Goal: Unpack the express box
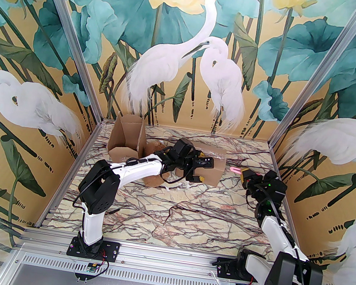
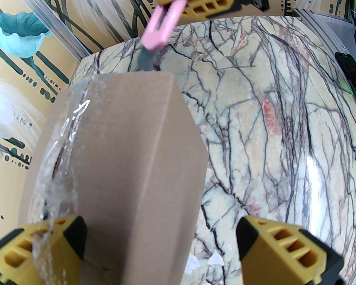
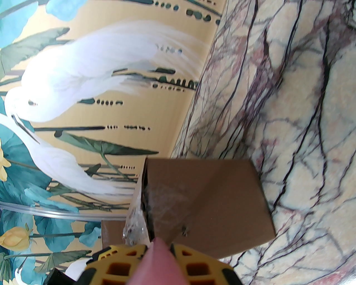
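The express box (image 1: 214, 175) is a brown carton lying at the middle back of the marble table. Crinkled clear tape (image 2: 59, 155) runs along one of its faces. My left gripper (image 1: 202, 169) stands open astride the box's near end; one yellow finger (image 2: 41, 245) rests against the taped face and the other finger (image 2: 289, 250) hangs clear over the table. My right gripper (image 1: 244, 174) is shut on a pink cutter (image 1: 235, 169) just right of the box. The cutter (image 2: 164, 25) points its blade (image 2: 146, 59) at the box's far end (image 3: 211, 200).
An opened cardboard box (image 1: 125, 140) stands at the back left corner. A flat piece of cardboard (image 1: 154, 181) lies under my left forearm, with small white scraps (image 1: 167, 188) beside it. Painted walls and aluminium posts close in on three sides.
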Robot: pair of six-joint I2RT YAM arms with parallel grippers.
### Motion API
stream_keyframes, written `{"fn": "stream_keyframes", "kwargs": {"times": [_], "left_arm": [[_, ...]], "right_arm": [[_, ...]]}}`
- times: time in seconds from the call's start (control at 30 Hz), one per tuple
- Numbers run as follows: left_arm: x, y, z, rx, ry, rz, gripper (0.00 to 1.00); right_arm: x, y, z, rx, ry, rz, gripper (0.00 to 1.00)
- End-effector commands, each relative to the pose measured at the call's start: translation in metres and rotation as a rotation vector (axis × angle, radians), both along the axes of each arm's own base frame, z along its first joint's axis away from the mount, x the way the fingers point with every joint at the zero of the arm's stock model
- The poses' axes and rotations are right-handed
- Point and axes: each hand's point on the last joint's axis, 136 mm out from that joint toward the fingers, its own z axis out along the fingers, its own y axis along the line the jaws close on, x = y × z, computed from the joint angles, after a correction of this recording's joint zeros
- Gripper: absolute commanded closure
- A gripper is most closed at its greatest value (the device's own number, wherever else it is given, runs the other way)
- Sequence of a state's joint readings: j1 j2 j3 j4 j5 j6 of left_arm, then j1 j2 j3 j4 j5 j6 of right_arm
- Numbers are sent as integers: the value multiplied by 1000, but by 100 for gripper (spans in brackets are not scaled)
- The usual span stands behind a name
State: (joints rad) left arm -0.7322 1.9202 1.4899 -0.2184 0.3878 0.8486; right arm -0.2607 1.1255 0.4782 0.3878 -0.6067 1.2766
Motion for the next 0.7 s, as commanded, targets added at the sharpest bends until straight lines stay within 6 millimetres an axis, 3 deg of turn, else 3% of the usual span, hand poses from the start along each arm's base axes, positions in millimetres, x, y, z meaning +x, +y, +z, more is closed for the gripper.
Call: {"fn": "stream_keyframes", "kwargs": {"times": [0.0,0.13,0.23,0.43,0.53,0.67], "left_arm": [[-10,25,-27,75,118,44,6],[-11,24,-9,33,110,58,6],[-8,21,14,-24,95,80,6],[-2,22,66,-151,48,147,4],[-2,27,77,-175,36,175,3],[-4,33,87,-206,27,201,2]], "right_arm": [[3,-16,20,-48,-51,-24,100],[-3,-39,22,-51,-40,-50,100],[-6,-41,8,-58,17,-8,100],[-12,-28,-51,3,172,94,100],[-16,-27,-80,6,262,115,100],[-14,-30,-105,20,342,129,100]]}}
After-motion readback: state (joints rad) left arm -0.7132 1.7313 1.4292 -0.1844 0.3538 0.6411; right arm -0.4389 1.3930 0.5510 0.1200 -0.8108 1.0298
